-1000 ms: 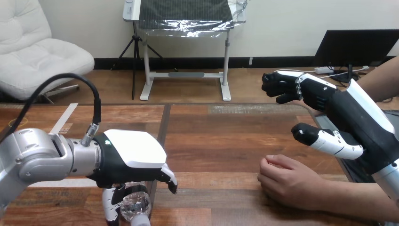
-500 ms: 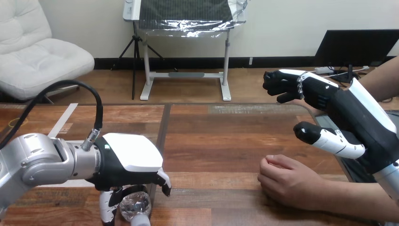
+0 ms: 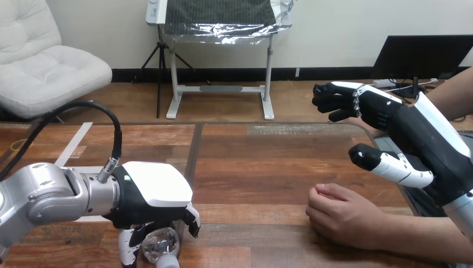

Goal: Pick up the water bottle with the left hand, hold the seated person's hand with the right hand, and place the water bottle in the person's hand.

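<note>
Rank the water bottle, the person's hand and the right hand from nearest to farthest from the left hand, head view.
1. The water bottle, just beneath the left hand, near edge.
2. The person's hand, on the table, right side.
3. The right hand, raised at far right.

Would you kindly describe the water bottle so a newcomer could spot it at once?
On the wooden table, look at the near left edge for the left hand. Under its curled fingers sits the water bottle, the only clear plastic thing there.
</note>
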